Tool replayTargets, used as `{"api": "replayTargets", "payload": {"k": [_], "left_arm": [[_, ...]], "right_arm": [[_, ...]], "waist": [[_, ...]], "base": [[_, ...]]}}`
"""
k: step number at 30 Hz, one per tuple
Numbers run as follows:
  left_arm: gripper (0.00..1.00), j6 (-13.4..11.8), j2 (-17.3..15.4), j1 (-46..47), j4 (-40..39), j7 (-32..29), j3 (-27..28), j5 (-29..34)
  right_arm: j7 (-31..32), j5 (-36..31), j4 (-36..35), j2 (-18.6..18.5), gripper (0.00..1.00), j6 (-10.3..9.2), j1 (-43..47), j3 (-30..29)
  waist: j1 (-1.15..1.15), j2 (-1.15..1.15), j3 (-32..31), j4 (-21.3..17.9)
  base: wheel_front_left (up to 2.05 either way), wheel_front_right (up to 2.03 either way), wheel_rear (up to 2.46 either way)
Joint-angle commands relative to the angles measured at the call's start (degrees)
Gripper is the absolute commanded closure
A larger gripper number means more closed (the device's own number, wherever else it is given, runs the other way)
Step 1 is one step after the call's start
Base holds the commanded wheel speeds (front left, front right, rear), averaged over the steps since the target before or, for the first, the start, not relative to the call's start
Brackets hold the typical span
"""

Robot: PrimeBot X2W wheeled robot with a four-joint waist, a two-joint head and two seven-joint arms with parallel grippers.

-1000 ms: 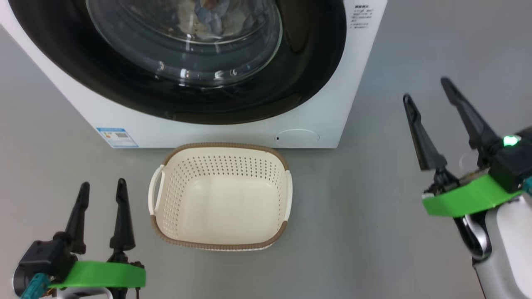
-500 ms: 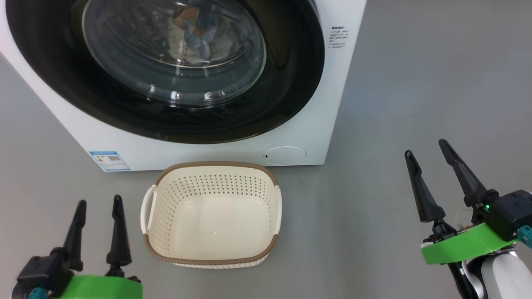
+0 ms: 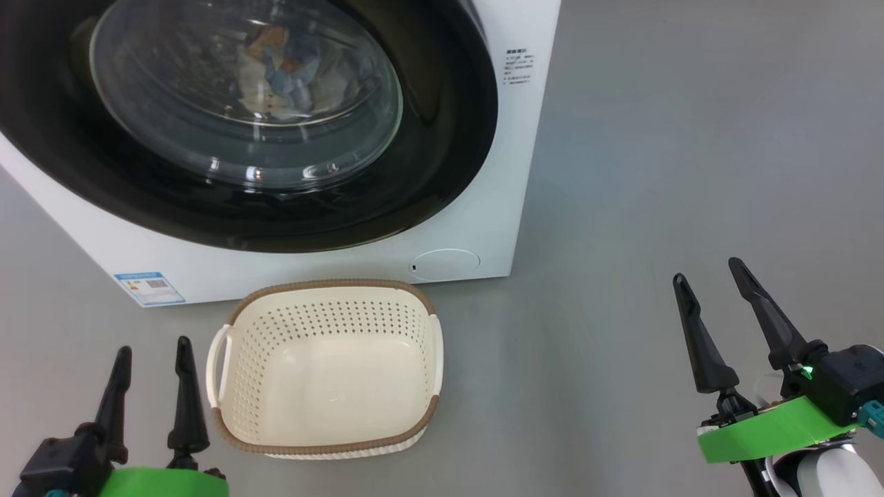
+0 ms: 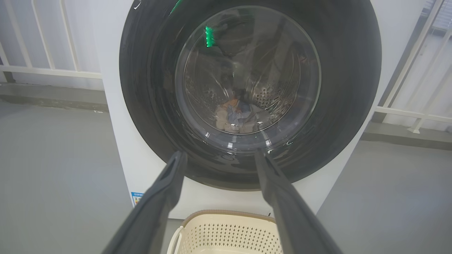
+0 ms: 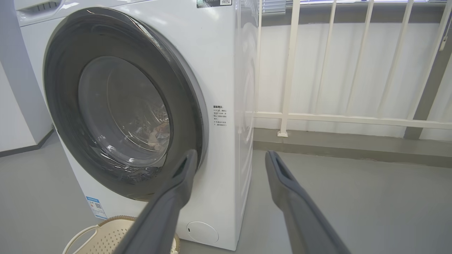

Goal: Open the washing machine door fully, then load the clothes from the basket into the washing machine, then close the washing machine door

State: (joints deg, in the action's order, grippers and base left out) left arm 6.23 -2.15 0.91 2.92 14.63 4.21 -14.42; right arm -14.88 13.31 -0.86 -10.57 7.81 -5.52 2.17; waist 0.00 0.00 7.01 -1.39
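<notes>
The washing machine stands ahead with its black washing machine door shut flat against the front. Through the glass the clothes lie in the drum, blue and pale; in the left wrist view the clothes sit low behind the door. The cream basket rests empty on the floor before the machine. My left gripper hangs open just left of the basket. Well right of the machine my right gripper is open too. Nothing lies between the jaws of either gripper.
Grey floor spreads right of the machine. A white railing runs along the wall behind it. A blue label and a round cap mark the machine's lower front. The basket shows at the right wrist view's bottom left.
The head camera has swung, sliding machine and basket leftward in the picture. My right gripper has dropped from beside the machine's front to lower right. Both grippers stayed open.
</notes>
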Motion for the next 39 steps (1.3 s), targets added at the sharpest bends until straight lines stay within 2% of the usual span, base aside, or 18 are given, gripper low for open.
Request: {"api": "replayTargets", "payload": {"k": [1, 17, 39], "left_arm": [[0.0, -0.3, -0.7, 0.5, -1.7, 0.4, 2.2, 0.5], [0.0, -0.1, -0.7, 0.3, -1.2, 0.4, 2.4, 0.7], [0.0, -0.5, -0.7, -1.0, -1.2, 0.4, 2.2, 0.8]], "right_arm": [[-0.1, 0.2, -1.8, 0.0, 0.0, -0.32, 0.4, 0.7], [-0.1, -0.2, -1.8, 0.8, 0.0, -0.32, 1.6, -0.4], [-0.1, 0.4, -1.2, -0.1, 0.0, -0.32, 2.3, 0.3]], "waist": [[0.0, 0.0, 0.2, -0.5], [0.0, 0.0, -0.5, -0.8], [0.0, 0.0, -3.0, 0.0]], "base": [[0.0, 0.0, 0.0], [0.0, 0.0, 0.0], [0.0, 0.0, 0.0]]}}
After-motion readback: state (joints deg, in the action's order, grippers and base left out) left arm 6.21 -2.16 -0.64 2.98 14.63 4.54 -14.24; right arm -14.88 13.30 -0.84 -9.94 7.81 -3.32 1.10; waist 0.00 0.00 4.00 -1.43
